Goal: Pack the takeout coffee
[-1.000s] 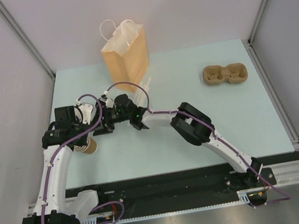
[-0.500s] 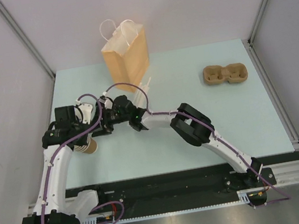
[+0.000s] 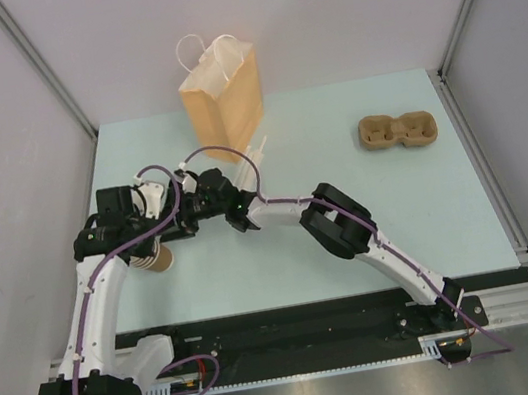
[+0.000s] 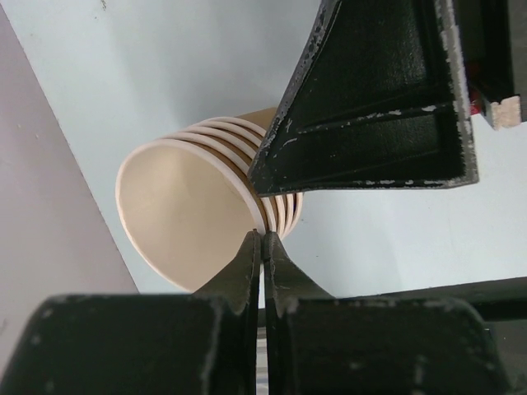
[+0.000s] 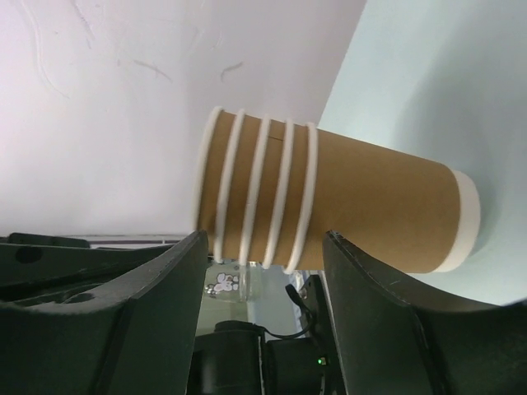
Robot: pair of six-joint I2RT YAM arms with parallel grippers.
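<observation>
The takeout coffee is out of view. A stack of nested lidless kraft paper cups (image 3: 160, 258) is held tilted off the table at the left. My left gripper (image 4: 263, 240) is shut on the rim of the top cup (image 4: 181, 214), one finger inside and one outside. In the right wrist view the stack (image 5: 346, 210) lies sideways, white rims to the left. My right gripper (image 5: 263, 247) is open, with its fingers on either side of the rims and apart from them. In the top view it (image 3: 182, 225) sits just right of the stack.
A brown paper bag (image 3: 222, 98) with white handles stands upright at the back of the pale blue table (image 3: 428, 210). A moulded pulp two-cup carrier (image 3: 397, 131) lies at the back right. A grey wall (image 3: 1, 201) runs close along the left.
My right gripper has edged slightly left toward the stack and its jaws have narrowed a little. The left gripper and the stack have stayed put.
</observation>
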